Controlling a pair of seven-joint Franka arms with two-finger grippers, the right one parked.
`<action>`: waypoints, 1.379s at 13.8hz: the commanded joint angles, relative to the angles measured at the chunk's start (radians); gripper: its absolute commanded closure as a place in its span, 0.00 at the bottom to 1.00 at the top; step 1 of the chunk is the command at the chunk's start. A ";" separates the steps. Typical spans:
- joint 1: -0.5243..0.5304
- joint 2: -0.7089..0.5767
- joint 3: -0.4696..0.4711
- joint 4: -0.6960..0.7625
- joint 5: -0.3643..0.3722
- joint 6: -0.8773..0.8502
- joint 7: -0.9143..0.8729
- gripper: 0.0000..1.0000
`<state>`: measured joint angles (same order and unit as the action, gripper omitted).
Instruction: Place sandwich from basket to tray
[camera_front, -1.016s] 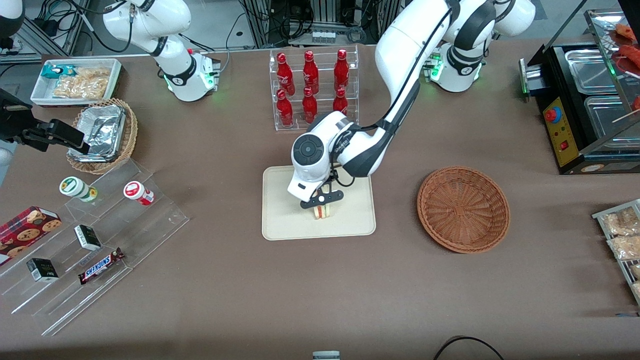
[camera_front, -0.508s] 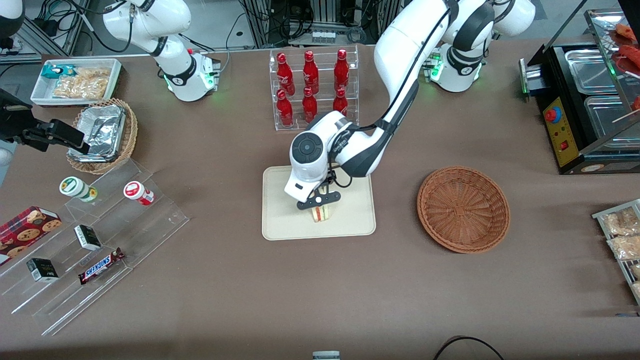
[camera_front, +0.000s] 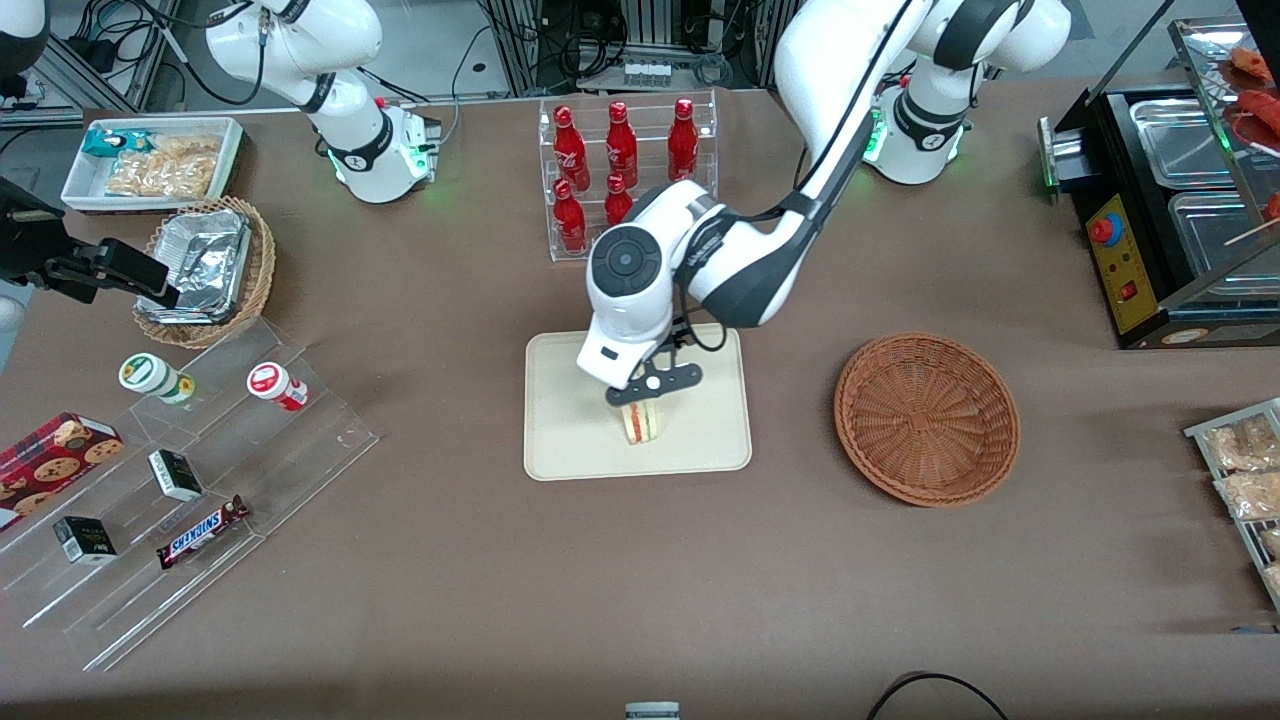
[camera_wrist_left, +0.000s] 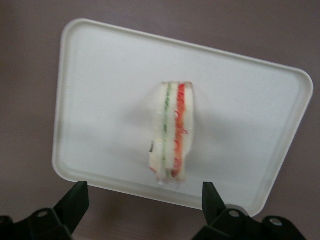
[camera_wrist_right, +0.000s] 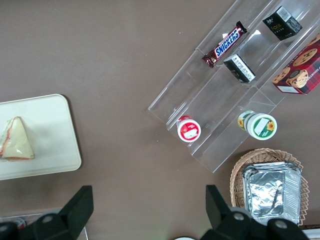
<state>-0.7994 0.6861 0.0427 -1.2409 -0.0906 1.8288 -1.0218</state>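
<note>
on the tray (camera_front: 570, 440) stands the sandwich (camera_front: 642, 422); above it hovers the end effector (camera_front: 650, 384), fingers spread.

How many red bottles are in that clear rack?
5 show: three red bottles on the upper tier and two on the lower. The arm above the tray, tool open, may hide another.

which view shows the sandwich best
The left wrist view: the sandwich stands unobstructed on the tray, its green and red filling clear, with the open gripper above it. In the front view it is small and partly covered by the gripper. The right wrist view shows only its white triangular face.
</note>
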 joint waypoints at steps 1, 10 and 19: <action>0.022 -0.124 0.040 -0.102 0.011 -0.078 0.005 0.00; 0.336 -0.374 0.040 -0.308 0.015 -0.206 0.521 0.00; 0.635 -0.575 -0.001 -0.350 0.029 -0.373 0.866 0.00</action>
<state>-0.2416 0.1737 0.0886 -1.5616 -0.0774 1.4861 -0.2116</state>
